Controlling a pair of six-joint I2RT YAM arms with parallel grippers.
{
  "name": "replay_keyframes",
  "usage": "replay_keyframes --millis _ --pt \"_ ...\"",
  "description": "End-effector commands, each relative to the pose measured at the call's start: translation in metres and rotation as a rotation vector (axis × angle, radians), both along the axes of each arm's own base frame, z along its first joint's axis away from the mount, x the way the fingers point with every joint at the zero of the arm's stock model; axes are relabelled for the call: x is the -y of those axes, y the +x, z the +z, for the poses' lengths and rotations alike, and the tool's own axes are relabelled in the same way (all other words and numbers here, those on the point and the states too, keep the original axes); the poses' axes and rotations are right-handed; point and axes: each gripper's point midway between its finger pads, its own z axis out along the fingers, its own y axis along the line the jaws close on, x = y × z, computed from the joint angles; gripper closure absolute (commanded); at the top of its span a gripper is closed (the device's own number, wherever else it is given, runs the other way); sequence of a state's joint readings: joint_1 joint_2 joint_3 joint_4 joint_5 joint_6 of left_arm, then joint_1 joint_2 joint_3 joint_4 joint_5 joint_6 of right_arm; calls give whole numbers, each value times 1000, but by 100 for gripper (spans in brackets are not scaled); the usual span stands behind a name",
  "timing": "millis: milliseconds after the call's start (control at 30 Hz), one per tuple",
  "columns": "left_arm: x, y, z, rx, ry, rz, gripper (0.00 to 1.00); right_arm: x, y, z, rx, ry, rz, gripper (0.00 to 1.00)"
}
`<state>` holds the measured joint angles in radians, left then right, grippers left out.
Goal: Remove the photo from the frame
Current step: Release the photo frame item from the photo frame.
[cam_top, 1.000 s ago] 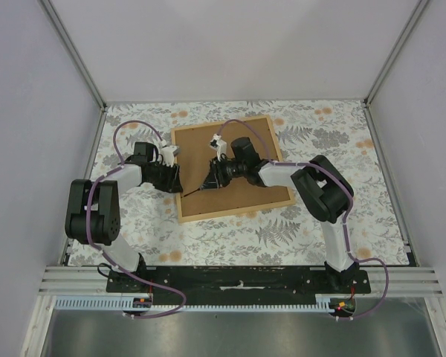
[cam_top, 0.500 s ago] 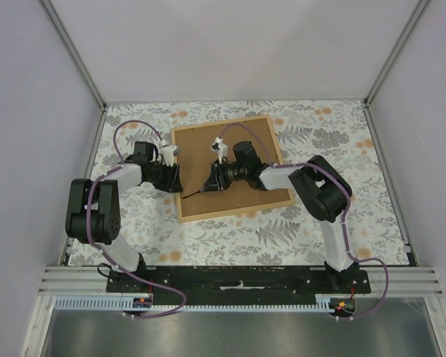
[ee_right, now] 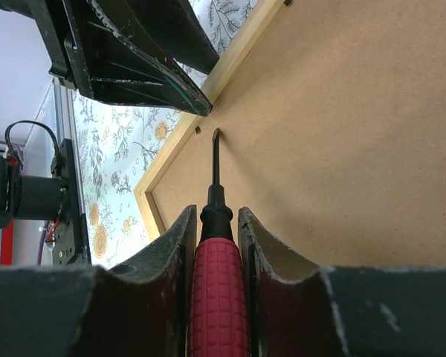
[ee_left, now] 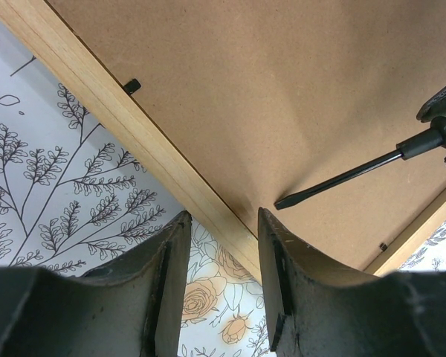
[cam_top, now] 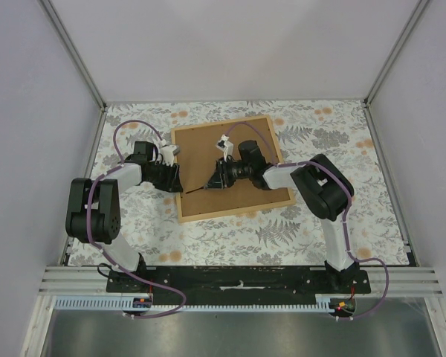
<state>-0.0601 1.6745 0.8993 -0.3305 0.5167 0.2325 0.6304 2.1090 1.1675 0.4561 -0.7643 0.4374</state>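
The frame (cam_top: 202, 145) has pale tan wooden strips and a plain brown board (ee_left: 282, 89) at its back, with small black clips (ee_left: 131, 85) at the edge. The cloth (cam_top: 312, 126) under it is white, printed with grey ferns and orange flowers. The screwdriver (ee_right: 217, 297) has a red, grid-patterned handle and a black shaft. The left gripper (ee_left: 223, 223) and right gripper (ee_right: 215, 216) are black with whitish scuffs. The cables (cam_top: 134, 125) are purple.

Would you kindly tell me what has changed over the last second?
The right gripper, shut on the screwdriver, shifted slightly rightward with its wrist. The frame and the left gripper, open at its edge, stayed put.
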Motion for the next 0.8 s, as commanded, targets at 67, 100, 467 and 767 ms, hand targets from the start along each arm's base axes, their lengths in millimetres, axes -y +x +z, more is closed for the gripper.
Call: replay_keyframes --millis 67,100,467,767 --pt "4 8 4 9 -21 3 53 -4 -2 1 22 19 29 100" --pt "4 7 4 6 -22 2 53 -4 -2 1 24 20 34 100" --pt "5 8 5 8 -26 0 53 -10 -8 -1 25 18 60 100" --pt "6 7 5 4 -34 -3 53 -15 -10 -2 25 14 69 100"
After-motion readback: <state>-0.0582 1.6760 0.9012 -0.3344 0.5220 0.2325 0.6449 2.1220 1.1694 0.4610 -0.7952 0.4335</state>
